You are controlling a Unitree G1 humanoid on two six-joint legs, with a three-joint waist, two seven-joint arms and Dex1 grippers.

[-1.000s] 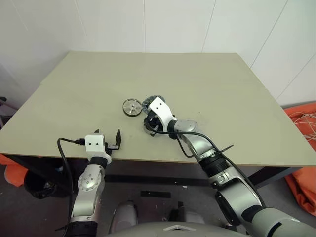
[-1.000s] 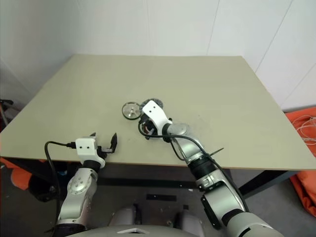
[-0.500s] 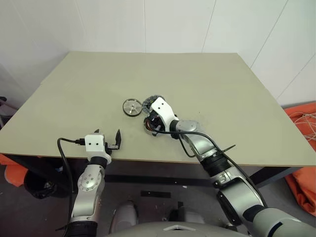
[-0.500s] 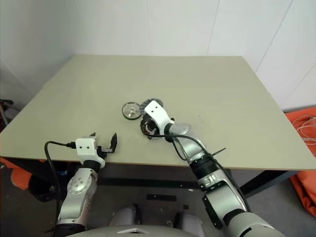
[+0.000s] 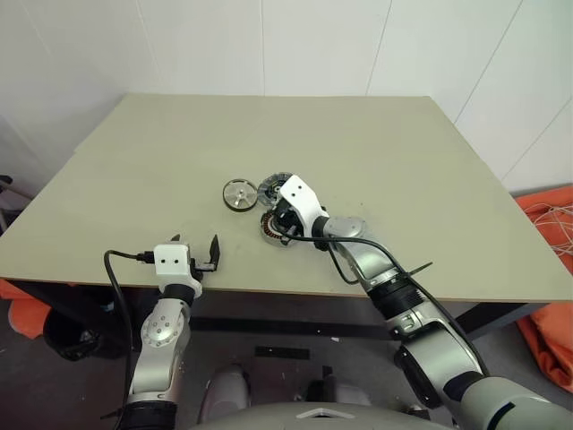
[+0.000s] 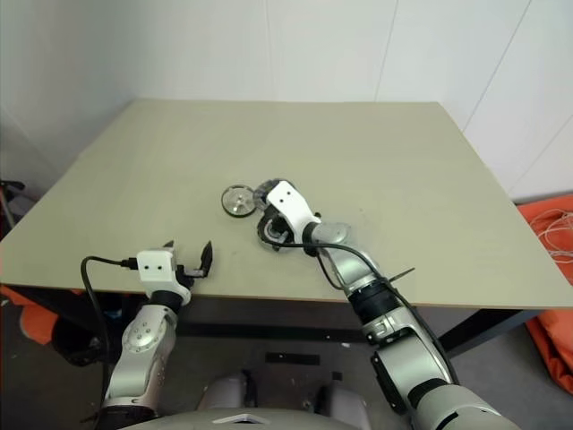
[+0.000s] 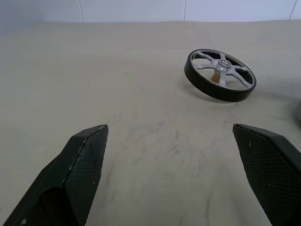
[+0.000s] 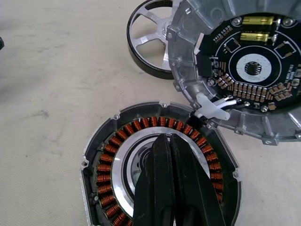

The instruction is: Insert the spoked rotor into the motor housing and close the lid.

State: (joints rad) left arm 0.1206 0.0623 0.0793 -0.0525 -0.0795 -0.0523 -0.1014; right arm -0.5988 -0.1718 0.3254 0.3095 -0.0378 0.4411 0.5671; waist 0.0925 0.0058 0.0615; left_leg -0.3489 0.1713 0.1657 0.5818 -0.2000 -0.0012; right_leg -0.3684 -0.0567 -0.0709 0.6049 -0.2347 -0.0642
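Three motor parts lie close together near the middle of the beige counter [image 5: 376, 161]. The motor housing [image 8: 160, 174], a round dark-walled metal ring with copper-coloured windings around a silver hub, sits in the lower centre of the right wrist view. Touching its rim is the lid [image 8: 244, 70], a translucent grey plastic disc carrying a black circuit board, joined to it by a white clip and short wires and lying open with the board facing up. Just beyond them rests the spoked rotor [image 7: 220, 75], a black-rimmed wheel with silver spokes, apart from the housing and untouched.

The right gripper [image 8: 170, 141] has its black fingers pressed together with nothing between them, poised over the housing's hub; whether the tips touch it I cannot tell. The left gripper [image 7: 174, 136] hangs at the counter's near edge, fingers spread wide and empty, aimed toward the rotor.

Judging from this, insertion has not begun. Next the rotor must be grasped by its rim, carried over the housing, centred on the hub and lowered squarely; the lid follows.
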